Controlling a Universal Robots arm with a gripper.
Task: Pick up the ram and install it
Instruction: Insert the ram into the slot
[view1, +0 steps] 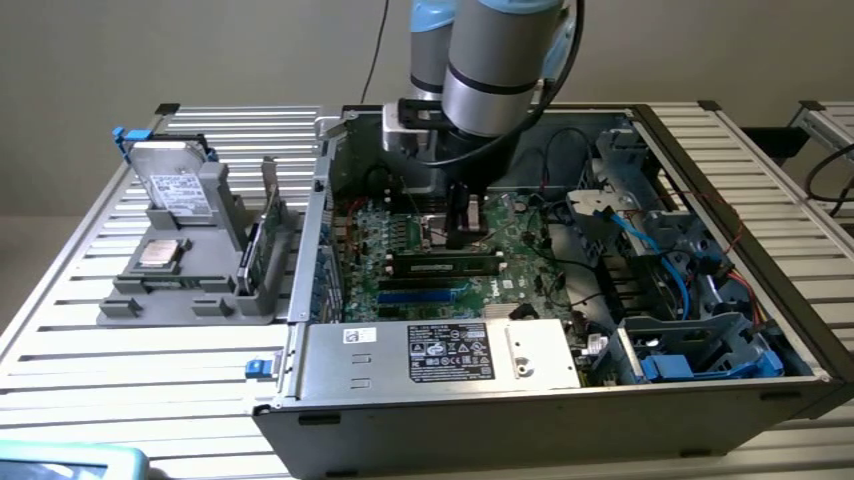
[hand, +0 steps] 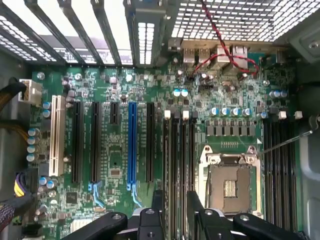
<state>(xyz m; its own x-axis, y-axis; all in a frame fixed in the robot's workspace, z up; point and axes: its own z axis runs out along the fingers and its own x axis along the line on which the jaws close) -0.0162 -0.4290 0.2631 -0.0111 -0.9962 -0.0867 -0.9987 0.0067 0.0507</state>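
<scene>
The open computer case (view1: 561, 400) lies on the slatted table (view1: 134, 360), its green motherboard (hand: 120, 165) spread beneath me. The ram (view1: 447, 266) sits in a slot near the board's middle, apparently already seated (hard to be certain from this angle). My pincer (view1: 462, 222) hangs directly above the slots, just beyond the stick, fingers (hand: 195, 210) partly open and gripping nothing. A grey holder (view1: 180, 260) with spare parts stands at the exterior view's left.
</scene>
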